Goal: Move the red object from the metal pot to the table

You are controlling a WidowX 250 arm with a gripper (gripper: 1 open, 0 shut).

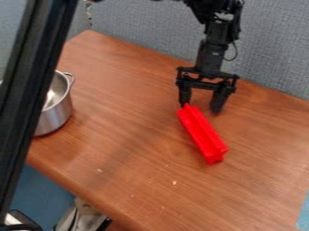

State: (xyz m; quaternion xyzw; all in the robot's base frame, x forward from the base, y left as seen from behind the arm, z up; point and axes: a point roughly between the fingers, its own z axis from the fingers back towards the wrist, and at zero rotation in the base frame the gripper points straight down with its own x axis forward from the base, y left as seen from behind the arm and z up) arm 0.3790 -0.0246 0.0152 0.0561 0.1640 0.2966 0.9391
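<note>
The red object (201, 133) lies flat on the brown table (121, 117), right of centre, one end pointing toward the back. My gripper (203, 103) hangs open just above that far end, its black fingers (182, 97) spread to either side, gripping nothing. At the left edge stands the metal pot (50, 102), partly hidden by a dark bar in the foreground; what shows of its inside looks empty.
A black diagonal bar (31, 99) crosses the left of the view. A grey fabric wall (121, 23) runs behind the table. The rounded table edge (85, 194) runs along the front and left.
</note>
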